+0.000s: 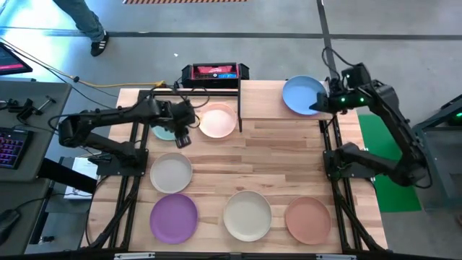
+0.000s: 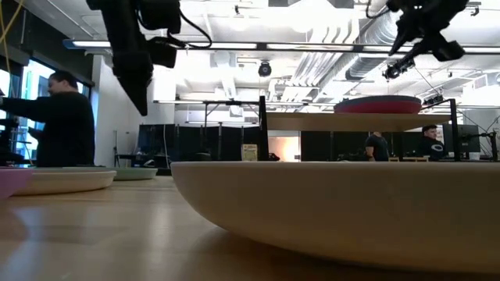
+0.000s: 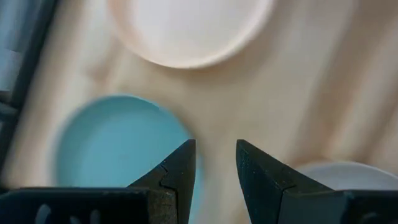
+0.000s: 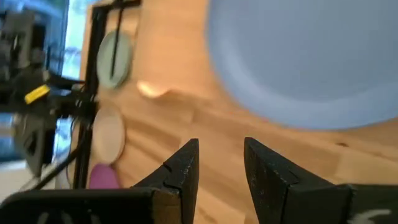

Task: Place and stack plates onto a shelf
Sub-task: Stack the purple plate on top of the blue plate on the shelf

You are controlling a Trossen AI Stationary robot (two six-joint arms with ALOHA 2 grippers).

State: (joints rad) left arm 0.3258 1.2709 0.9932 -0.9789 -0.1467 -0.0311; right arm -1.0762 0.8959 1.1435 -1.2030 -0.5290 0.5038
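Note:
The shelf [image 1: 261,97] stands at the table's far edge, and a blue plate [image 1: 304,94] lies on it. The low view shows a magenta plate [image 2: 379,107] on the shelf board [image 2: 312,121]. My right gripper [image 1: 316,107] hovers at the blue plate's [image 4: 298,56] right rim, open [image 4: 221,146], with nothing between its fingers. Left of the shelf post, a pale pink plate [image 1: 217,120] and a teal plate [image 1: 163,132] lie on the table. My left gripper [image 1: 184,137] hangs open [image 3: 216,146] above the teal plate's [image 3: 118,149] right rim, pointing steeply down.
Nearer on the table lie a grey plate [image 1: 171,172], a purple plate [image 1: 173,217], a cream plate [image 1: 247,215] and a salmon-brown plate [image 1: 307,219]. A black device [image 1: 214,71] sits beyond the far edge. A person [image 2: 58,117] stands in the room at the left.

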